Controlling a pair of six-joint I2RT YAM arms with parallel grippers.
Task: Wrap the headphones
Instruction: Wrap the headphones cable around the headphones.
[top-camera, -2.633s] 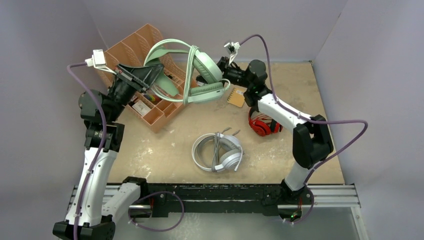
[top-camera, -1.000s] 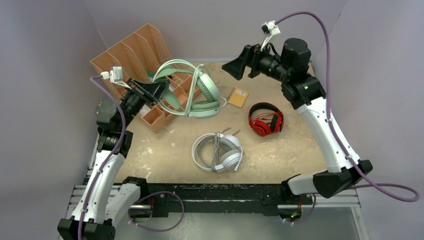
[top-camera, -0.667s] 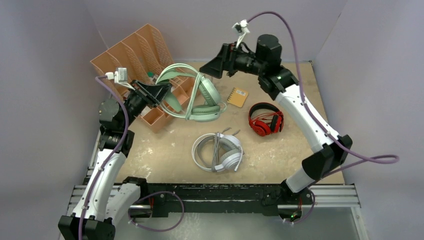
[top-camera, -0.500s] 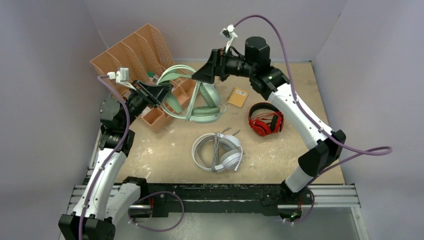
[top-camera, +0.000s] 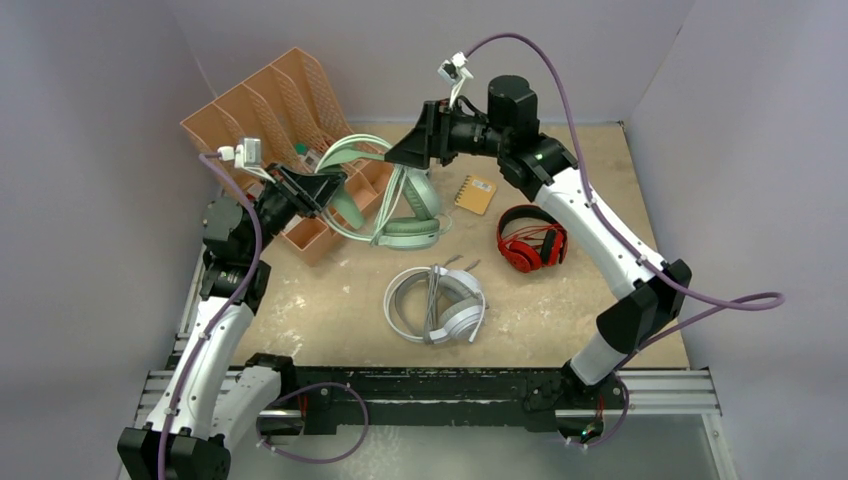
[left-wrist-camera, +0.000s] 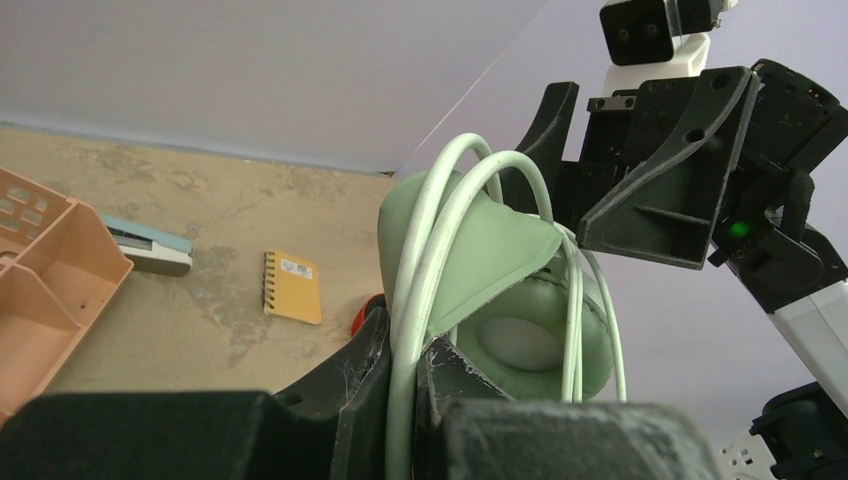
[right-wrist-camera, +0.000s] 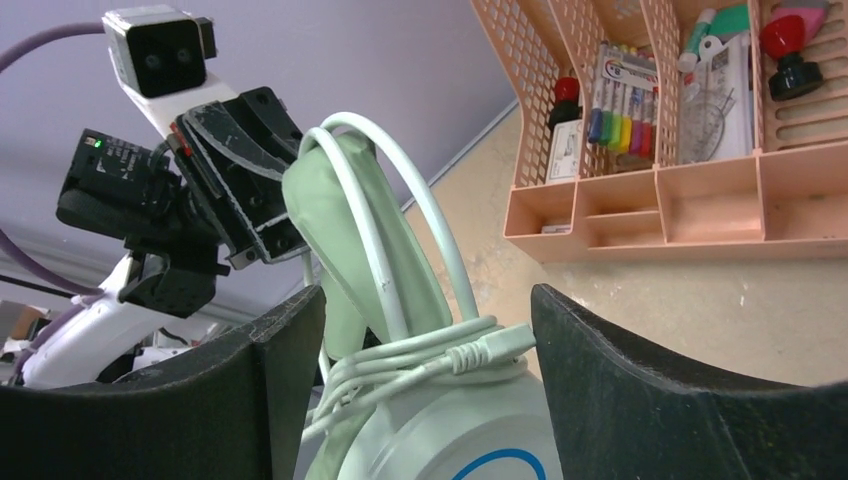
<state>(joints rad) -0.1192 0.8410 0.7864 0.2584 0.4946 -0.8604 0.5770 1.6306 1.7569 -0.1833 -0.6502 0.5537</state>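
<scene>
The pale mint-green headphones (top-camera: 405, 205) hang above the table by the organizer, their cord (right-wrist-camera: 430, 350) wound round the band above one earcup (right-wrist-camera: 470, 430). My left gripper (top-camera: 325, 187) is shut on the thin headband arc (left-wrist-camera: 405, 400). My right gripper (top-camera: 402, 152) is open, its jaws straddling the wound cord and plug (right-wrist-camera: 500, 345) without pinching them. The white headphones (top-camera: 437, 303) lie at table centre with grey cord wound round them. The red and black headphones (top-camera: 530, 240) lie to the right.
An orange desk organizer (top-camera: 270, 110) with pens and small items stands at the back left, right behind the left gripper. A small yellow spiral notebook (top-camera: 475, 192) lies between the mint and red headsets. Grey walls close in the table.
My right arm has risen a little at the mint headphones, and its jaws have opened around the cord. The left gripper keeps its hold and has moved down.
</scene>
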